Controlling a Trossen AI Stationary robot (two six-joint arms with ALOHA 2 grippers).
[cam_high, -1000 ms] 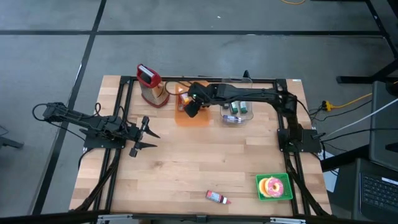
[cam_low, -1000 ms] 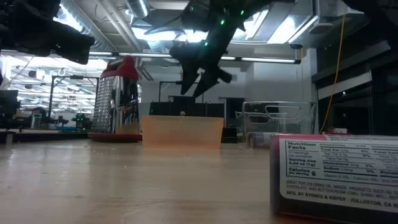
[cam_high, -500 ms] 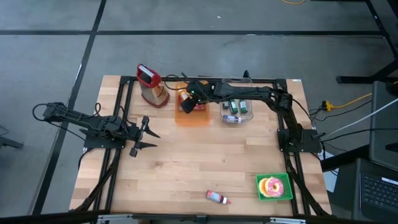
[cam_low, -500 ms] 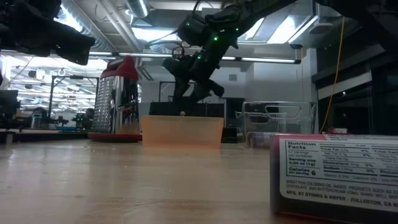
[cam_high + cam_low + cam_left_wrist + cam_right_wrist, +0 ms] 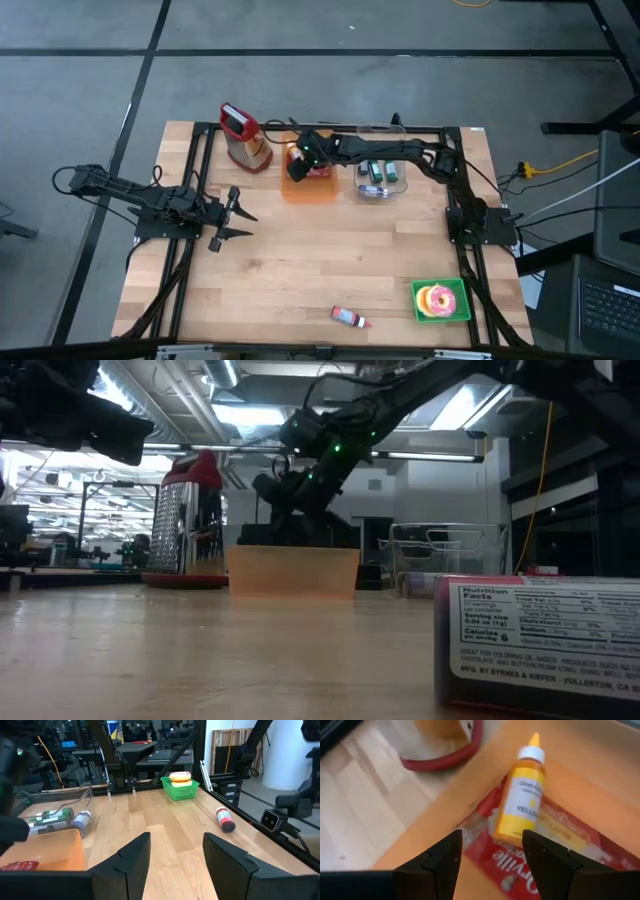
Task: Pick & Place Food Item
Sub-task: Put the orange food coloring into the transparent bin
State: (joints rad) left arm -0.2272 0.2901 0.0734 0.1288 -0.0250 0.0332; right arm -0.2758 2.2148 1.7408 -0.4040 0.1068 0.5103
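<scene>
An orange bin (image 5: 310, 182) at the table's far middle holds a small yellow squeeze bottle (image 5: 522, 795) lying on a red snack packet (image 5: 520, 855). My right gripper (image 5: 297, 165) hangs open over the bin's far left part, slanting down. Its two fingers (image 5: 445, 860) stand on either side of the bottle's base without touching it. In the low view it hovers just above the bin's rim (image 5: 292, 550). My left gripper (image 5: 228, 215) waits open and level near the table's left edge, with nothing between its fingers (image 5: 135, 857).
A metal grater with a red top (image 5: 242, 138) stands just left of the bin. A clear tub (image 5: 382, 178) with small bottles sits to its right. A green basket (image 5: 441, 301) with a donut and a small red bottle (image 5: 350, 318) are near the front edge.
My right gripper has come down toward the orange bin and shifted a little toward the table's left edge, rolling slightly and staying open. Nothing on the table has moved.
</scene>
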